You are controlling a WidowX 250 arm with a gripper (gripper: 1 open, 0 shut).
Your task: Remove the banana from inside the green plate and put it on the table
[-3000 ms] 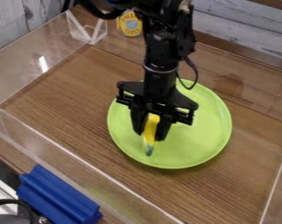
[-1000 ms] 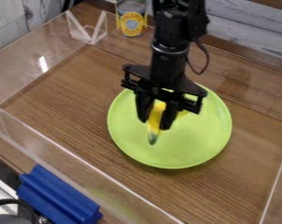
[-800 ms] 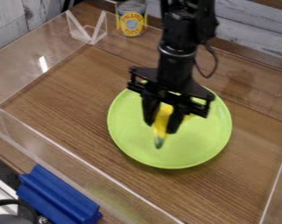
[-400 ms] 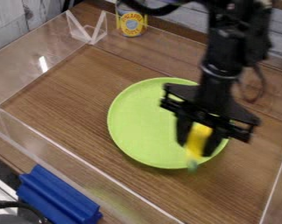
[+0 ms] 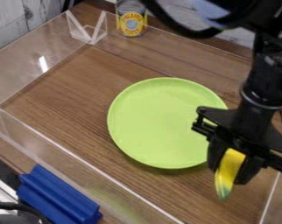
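Observation:
The banana (image 5: 229, 175), yellow with a greenish tip, hangs lengthwise from my gripper (image 5: 234, 164), whose black fingers are shut on its upper half. It is held in the air to the right of the green plate (image 5: 155, 122), over the brown wood table (image 5: 85, 83) close to the right acrylic wall. The plate lies flat with nothing in it. The black arm rises from the gripper to the frame's top right.
Clear acrylic walls (image 5: 15, 61) ring the tabletop. A blue block (image 5: 56, 199) lies outside the front wall at bottom left. A yellow-labelled can (image 5: 131, 22) and a clear stand (image 5: 88, 26) sit at the back.
The gripper has carried the banana from above the plate's middle rightward and toward the front, past the plate's rim. The plate now shows bare.

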